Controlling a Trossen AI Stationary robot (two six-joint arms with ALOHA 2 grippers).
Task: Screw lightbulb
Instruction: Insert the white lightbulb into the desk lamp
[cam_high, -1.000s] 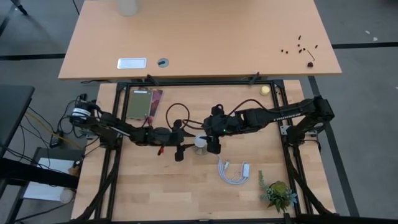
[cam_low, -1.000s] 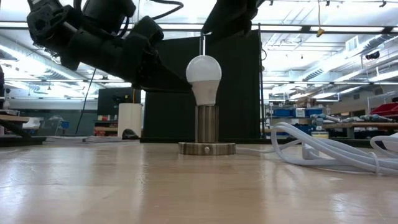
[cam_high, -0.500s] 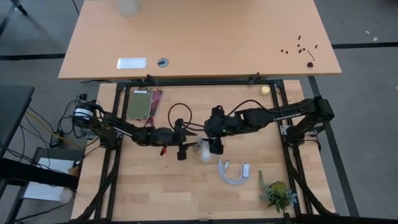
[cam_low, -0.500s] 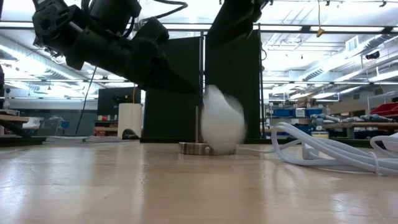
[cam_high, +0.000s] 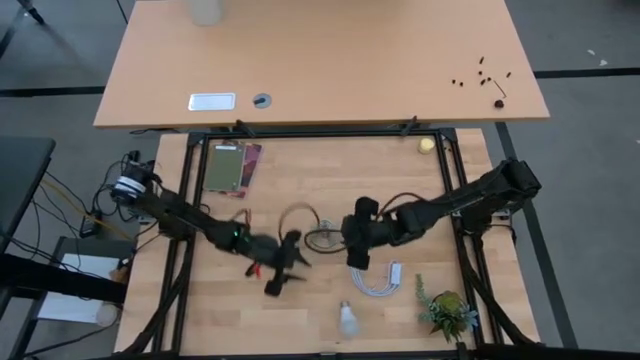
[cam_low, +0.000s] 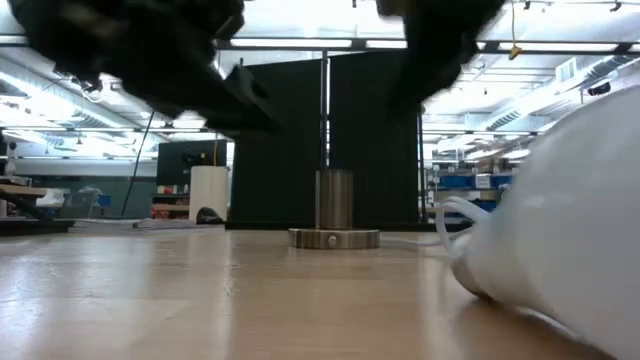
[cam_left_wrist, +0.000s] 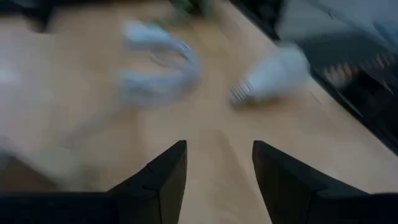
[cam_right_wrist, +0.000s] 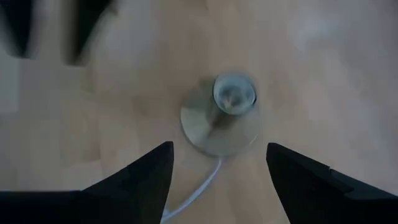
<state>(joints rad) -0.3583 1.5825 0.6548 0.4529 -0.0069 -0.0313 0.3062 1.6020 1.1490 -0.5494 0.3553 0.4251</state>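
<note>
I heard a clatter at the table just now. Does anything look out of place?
Yes. The frosted-white lightbulb lies on its side near the table's front edge, far from the round metal socket, which stands empty. Neither the left gripper nor the right gripper holds anything.

In the low view the frosted-white rounded lightbulb (cam_low: 570, 240) is cut off by the picture's right edge. Both dark arms blur overhead. The left wrist view smears the coiled white cable (cam_left_wrist: 155, 62).

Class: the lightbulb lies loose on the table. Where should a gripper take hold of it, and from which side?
Grip the lightbulb across its round frosted globe, coming straight down from above. It lies on its side on the table, leaving the screw base free for the socket.
</note>
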